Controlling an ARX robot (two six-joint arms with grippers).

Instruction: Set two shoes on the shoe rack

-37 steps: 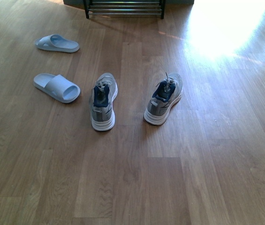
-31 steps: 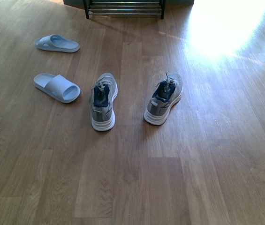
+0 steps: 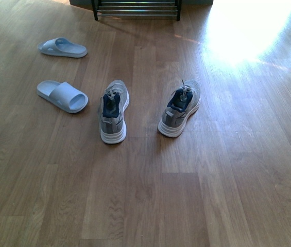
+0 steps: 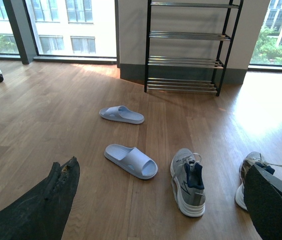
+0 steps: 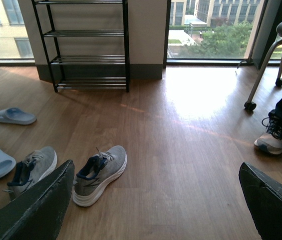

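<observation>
**Sneakers on floor, both grippers gaping**

Wooden floor [image 3: 238,180] is filling the front view. Black shoe rack [image 3: 136,9] is standing at its far edge. Left-hand sneaker [image 3: 113,110] and right-hand sneaker [image 3: 180,107] are standing upright mid-floor, heels toward the robot, apart from each other and well short of the rack. Near slide [image 3: 62,95] and far slide [image 3: 63,47], both pale blue, are lying left of them. Left gripper [image 4: 159,170] and right gripper [image 5: 155,166] are hanging above the floor, jaws spread wide, gripping nothing.

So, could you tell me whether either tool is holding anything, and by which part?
Nothing is held: left tool and right tool are open and empty; both sneakers stand on the floor.
</observation>
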